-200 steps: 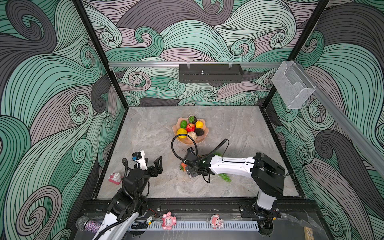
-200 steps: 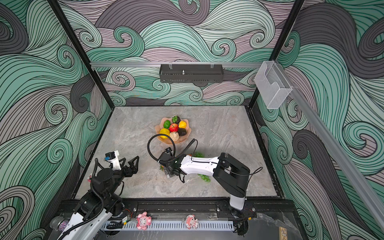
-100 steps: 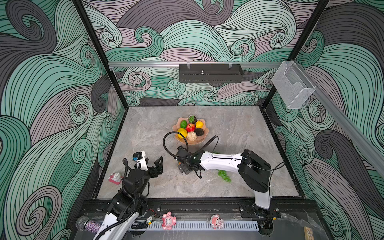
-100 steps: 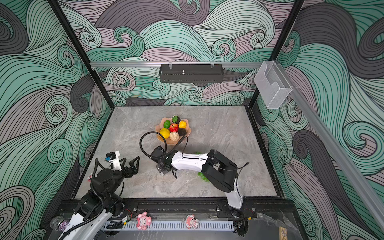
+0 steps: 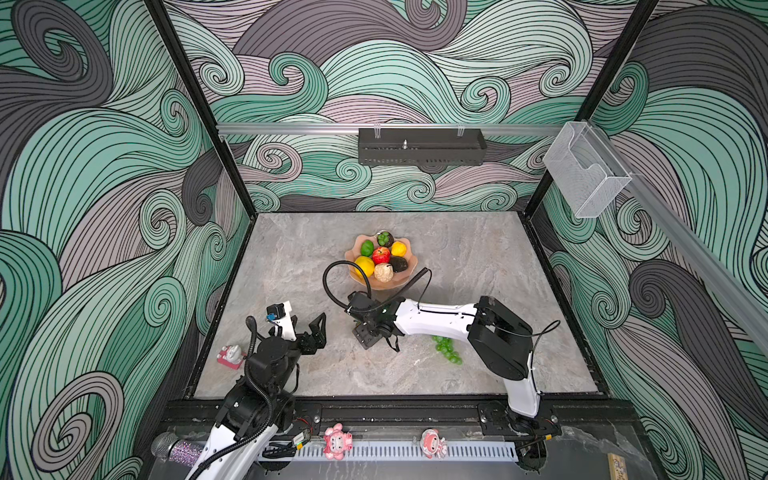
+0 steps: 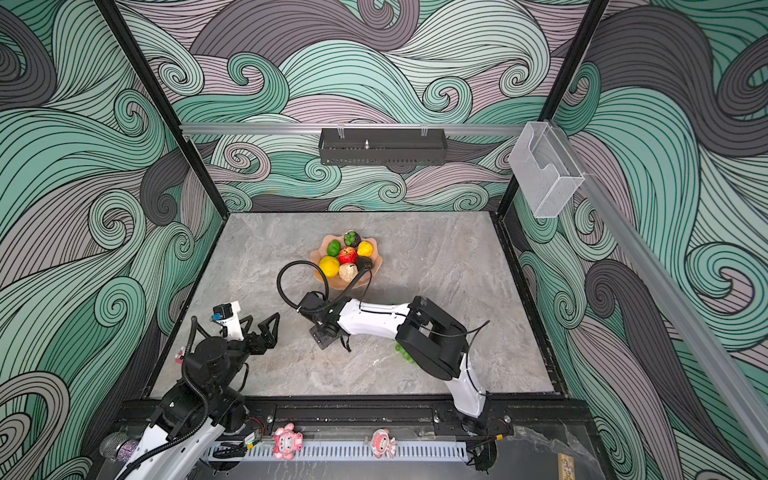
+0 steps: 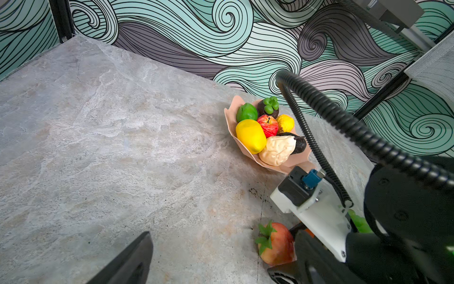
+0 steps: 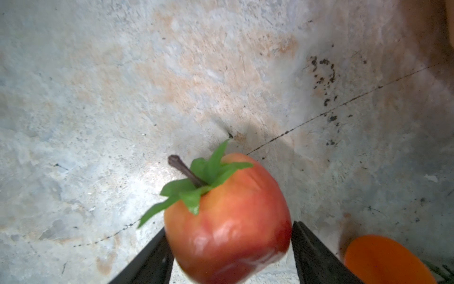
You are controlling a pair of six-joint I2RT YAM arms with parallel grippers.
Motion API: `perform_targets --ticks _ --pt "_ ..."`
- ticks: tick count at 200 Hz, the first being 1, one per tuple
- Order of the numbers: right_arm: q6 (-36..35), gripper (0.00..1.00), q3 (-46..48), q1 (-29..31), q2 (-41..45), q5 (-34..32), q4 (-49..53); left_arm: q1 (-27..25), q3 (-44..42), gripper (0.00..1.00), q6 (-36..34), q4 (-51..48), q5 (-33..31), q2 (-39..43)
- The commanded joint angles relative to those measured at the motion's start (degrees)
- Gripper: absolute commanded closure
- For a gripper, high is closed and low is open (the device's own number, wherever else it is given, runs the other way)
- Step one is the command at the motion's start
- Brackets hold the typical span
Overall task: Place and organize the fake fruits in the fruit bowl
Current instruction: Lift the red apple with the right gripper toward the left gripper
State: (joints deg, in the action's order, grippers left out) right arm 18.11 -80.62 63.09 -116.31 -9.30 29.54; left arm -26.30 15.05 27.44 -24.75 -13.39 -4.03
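Observation:
The peach-pink fruit bowl stands mid-table holding several fake fruits, among them a red apple, a lime and a dark avocado. My right gripper points down in front of the bowl. Its jaws are closing on a red strawberry, which both top views hide. A carrot lies beside it. Green grapes lie under the right arm. My left gripper hangs open and empty, to the left.
A pink figurine sits at the table's left edge. Two more stand on the front rail. A clear box hangs on the right wall and a black shelf on the back wall.
My right gripper has moved left over the strawberry, which now lies hidden under it, and its jaws have narrowed around it. The left arm has stayed still.

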Motion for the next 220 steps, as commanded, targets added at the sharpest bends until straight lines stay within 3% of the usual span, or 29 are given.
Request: perform_targets --ticks 1,53,117,139,184,220 --pt "-0.9 0.29 -1.4 -0.4 -1.4 1.0 -0.1 0.3 -0.1 0.08 -0.6 1.3 -0.1 -1.1" --pt "-1.3 0.42 0.7 -0.5 0.4 1.3 -2.2 0.2 -0.3 0.08 -0.2 2.0 0.2 -2.0" --pt "-1.4 0.47 9.4 -0.5 8.6 3.4 -11.0 0.3 0.0 0.11 1.2 6.7 3.7 -10.5" --pt "-0.9 0.47 13.5 -0.4 11.8 4.5 -14.9 0.3 0.5 0.15 3.7 8.8 8.3 -14.2" --pt "1.0 0.48 21.4 -0.1 18.1 6.1 -22.0 0.3 6.1 0.35 11.1 10.0 22.7 -23.8" --pt "2.3 0.48 26.3 0.1 21.2 8.8 -28.3 0.2 8.5 0.41 12.6 10.9 29.5 -30.2"
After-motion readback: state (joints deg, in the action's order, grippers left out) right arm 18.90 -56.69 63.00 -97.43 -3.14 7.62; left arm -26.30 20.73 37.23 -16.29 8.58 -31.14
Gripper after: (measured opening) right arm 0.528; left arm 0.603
